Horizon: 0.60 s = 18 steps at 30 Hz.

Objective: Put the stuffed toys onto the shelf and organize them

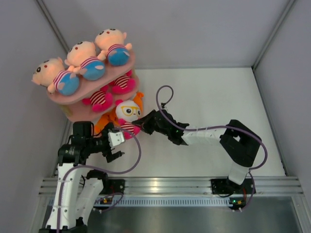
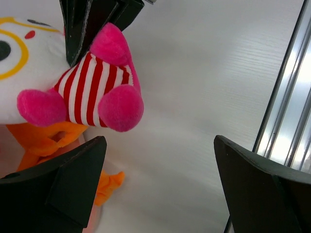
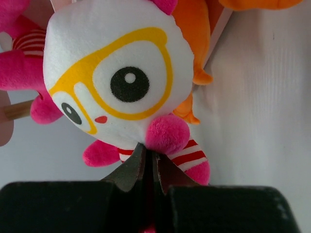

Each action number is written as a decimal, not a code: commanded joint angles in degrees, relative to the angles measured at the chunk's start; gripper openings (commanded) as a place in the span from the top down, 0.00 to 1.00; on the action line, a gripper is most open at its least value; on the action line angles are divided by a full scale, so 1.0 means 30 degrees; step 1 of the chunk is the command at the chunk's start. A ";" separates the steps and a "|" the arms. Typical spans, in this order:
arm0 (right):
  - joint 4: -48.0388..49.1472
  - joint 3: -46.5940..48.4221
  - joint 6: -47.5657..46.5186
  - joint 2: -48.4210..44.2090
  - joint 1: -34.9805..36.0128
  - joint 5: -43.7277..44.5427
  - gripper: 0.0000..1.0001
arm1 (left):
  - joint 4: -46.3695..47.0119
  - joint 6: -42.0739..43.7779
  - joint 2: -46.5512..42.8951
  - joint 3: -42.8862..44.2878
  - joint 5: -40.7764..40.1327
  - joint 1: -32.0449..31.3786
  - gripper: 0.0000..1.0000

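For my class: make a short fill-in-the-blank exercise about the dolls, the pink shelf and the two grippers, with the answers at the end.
1. The top board of the shelf carries ___ boy dolls.
2. The right gripper is shut on the white doll with ___ glasses.
3. The left gripper stands ___, holding nothing.
Answers: three; yellow; open.

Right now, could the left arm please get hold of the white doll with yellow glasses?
Probably yes: the left fingers stand open close to the white doll, with nothing between, and the right fingers grip it from the opposite side.
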 commanded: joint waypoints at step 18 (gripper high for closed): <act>0.2041 0.1316 0.0761 -0.0456 0.2149 -0.0258 1.00 | 0.3808 -0.1688 -0.0262 -0.0573 -0.0709 -0.1207 1.00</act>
